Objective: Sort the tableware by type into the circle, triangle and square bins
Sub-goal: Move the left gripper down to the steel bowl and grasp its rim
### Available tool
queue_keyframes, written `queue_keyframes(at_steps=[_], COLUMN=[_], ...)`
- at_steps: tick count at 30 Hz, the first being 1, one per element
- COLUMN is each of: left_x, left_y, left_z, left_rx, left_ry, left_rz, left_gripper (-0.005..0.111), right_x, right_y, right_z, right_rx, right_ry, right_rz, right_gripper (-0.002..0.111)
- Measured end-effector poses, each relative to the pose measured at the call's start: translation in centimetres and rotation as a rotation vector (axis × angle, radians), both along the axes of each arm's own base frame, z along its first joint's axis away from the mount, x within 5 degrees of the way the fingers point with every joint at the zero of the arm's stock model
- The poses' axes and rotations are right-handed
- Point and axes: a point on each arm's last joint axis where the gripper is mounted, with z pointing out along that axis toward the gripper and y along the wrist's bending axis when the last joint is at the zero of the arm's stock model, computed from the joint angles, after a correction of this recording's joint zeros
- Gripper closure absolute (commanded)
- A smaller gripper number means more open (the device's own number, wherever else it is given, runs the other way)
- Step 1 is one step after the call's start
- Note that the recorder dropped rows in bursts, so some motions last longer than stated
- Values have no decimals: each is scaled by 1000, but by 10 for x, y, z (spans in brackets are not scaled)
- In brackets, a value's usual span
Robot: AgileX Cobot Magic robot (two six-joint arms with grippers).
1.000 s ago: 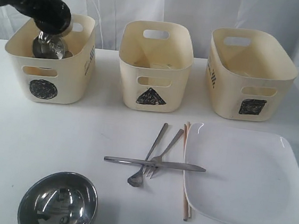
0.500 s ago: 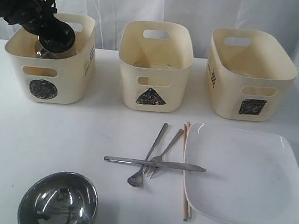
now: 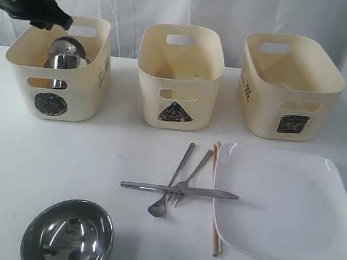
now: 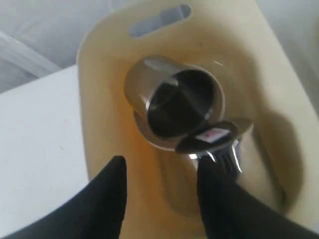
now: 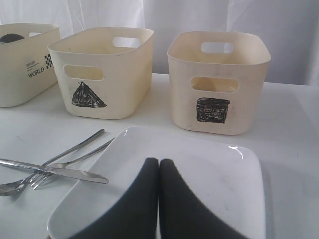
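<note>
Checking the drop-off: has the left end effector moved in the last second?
Yes. The left end effector has shifted a little sideways and opened over the circle bin, leaving the mug inside.

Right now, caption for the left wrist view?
Open left end effector over a steel mug inside the cream bin.

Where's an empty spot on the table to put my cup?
The biggest bare patch is the left of the table, between the circle bin, the steel bowl and the knife. A narrower strip runs in front of the triangle bin. It is crowded on the right: knife, fork, spoon, chopsticks, white plate.
</note>
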Motion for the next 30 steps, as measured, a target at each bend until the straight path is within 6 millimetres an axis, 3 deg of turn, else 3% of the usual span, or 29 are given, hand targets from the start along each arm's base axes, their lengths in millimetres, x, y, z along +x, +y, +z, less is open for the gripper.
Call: queue_keyframes(at_steps=[9,17,24,30], left_x=[-82,-107,-123,-147], left_y=[-23,-53,-49,-40], left_z=[18,-25,-59,-64], left_rx=[-194,-183,-162,-161], left_ry=[544,723,858,899], left_rz=[-306,-360,-326,-306], left_gripper=[57,57,57,57], right_x=[0,0,0,0], right_y=[0,0,0,0], right_z=[0,0,0,0], right_rx=[2,2,2,2], right_ry=[0,0,0,0], right_rz=[0,0,0,0], right_gripper=[108,108,108,108])
